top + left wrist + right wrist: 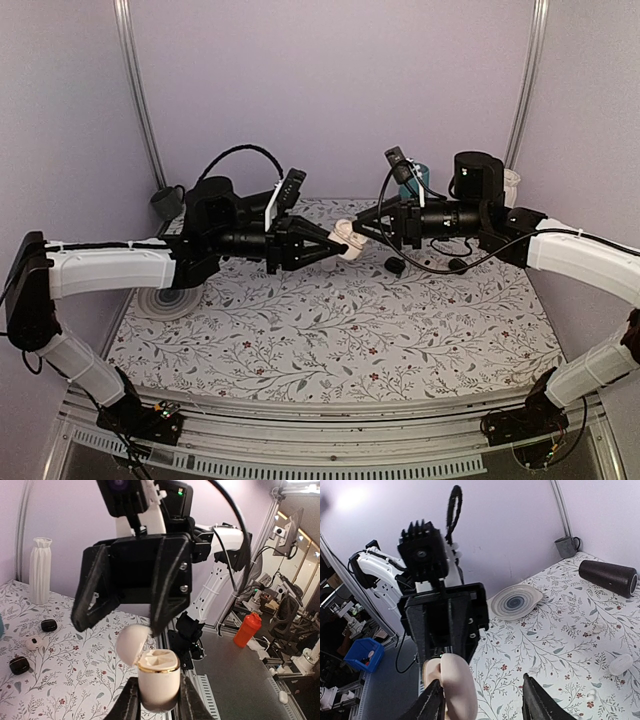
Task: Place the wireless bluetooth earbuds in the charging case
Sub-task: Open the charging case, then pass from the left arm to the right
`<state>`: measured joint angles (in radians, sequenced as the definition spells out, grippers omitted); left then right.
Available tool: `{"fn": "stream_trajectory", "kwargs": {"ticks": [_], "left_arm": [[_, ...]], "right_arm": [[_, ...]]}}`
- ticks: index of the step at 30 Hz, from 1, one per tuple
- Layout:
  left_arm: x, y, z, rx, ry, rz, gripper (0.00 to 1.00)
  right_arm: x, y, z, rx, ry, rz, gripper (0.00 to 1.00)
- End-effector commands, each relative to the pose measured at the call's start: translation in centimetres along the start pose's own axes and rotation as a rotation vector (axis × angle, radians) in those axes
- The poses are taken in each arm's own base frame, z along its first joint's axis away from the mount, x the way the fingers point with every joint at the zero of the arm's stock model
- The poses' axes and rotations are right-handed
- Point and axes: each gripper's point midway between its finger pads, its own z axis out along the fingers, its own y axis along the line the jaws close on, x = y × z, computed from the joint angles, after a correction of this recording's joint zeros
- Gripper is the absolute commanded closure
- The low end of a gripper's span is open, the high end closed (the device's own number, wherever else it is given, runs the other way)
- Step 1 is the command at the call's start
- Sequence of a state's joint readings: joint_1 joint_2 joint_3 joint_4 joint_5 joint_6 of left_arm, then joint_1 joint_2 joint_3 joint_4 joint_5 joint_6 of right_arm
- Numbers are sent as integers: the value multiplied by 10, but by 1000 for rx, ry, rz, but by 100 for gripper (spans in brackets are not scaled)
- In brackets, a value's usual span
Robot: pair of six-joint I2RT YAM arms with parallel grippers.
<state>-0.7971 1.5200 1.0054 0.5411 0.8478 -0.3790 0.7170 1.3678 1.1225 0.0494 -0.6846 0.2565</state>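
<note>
We are clenching the left jaws on the charging case (157, 680), clear of the counter (330, 330). Its open wells are facing the released right jaws just beyond, giving insertion access.

Place: a robotics lab, with a screened test cell set inside a larger workroom.
Cell walls: plain lilac backdrop panels (330, 90) held up by bare aluminium posts (140, 100).
Work surface: a table under a grey floral-print covering (330, 340), edged on the near side by a slotted aluminium rail (330, 415) with exposed wiring.
Machines: two black-and-white robot arms (110, 270) mounted at that rail, trailing black cables.
Beyond the cell: benches crowded with dark equipment (295, 610), an orange plastic bottle (247, 629) and a blue plastic storage bin (365, 655).
</note>
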Motion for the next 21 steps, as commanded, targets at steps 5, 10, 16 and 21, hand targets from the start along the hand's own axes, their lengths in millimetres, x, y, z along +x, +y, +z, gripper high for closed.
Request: {"fn": "stream_trajectory", "kwargs": {"ticks": [5, 10, 16, 21], "left_arm": [[-32, -31, -8, 57, -96, 115, 100], [-33, -21, -9, 2, -113, 118, 100], [-36, -2, -16, -127, -157, 135, 100], [-40, 11, -32, -220, -200, 144, 100]], "right_arm": [[-6, -18, -9, 91, -51, 53, 43], [-11, -4, -10, 27, -67, 50, 35], [-15, 6, -13, -21, -103, 92, 33], [-11, -3, -13, 20, -143, 132, 32]]}}
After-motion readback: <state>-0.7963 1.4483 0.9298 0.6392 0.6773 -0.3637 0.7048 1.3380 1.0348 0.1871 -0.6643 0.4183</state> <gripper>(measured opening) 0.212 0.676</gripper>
